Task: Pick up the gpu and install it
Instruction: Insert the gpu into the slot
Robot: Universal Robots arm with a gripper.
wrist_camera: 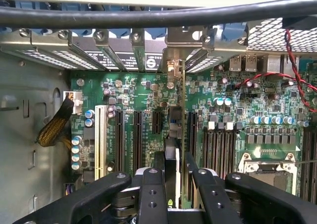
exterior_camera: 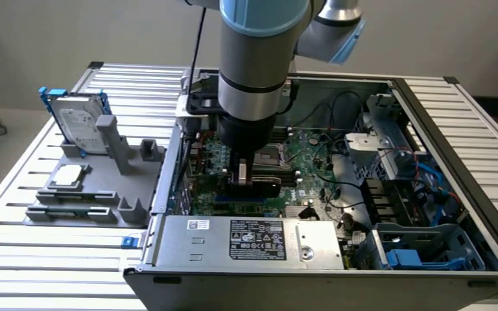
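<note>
My gripper [wrist_camera: 174, 184] reaches down into the open computer case [exterior_camera: 422, 91] and is shut on the gpu [wrist_camera: 174, 135]. The card stands on edge between the fingers [wrist_camera: 152, 194], in line with the black expansion slots [wrist_camera: 137, 135] of the green motherboard [wrist_camera: 247, 110]. Its silver end bracket [wrist_camera: 173, 68] sits at the rear slot openings of the case. In the exterior view the gripper [exterior_camera: 251, 184] hangs just above the board with the dark gpu [exterior_camera: 264, 188] in it. I cannot tell whether the card's lower edge is seated in a slot.
A hard drive in a blue frame [exterior_camera: 80, 126] stands in a grey holder [exterior_camera: 85, 188] at the exterior view's left. The power supply [exterior_camera: 249, 240] lies along the case's near side. A black cable [wrist_camera: 148, 17] runs across above the slots. The CPU socket [wrist_camera: 267, 167] lies beside the card.
</note>
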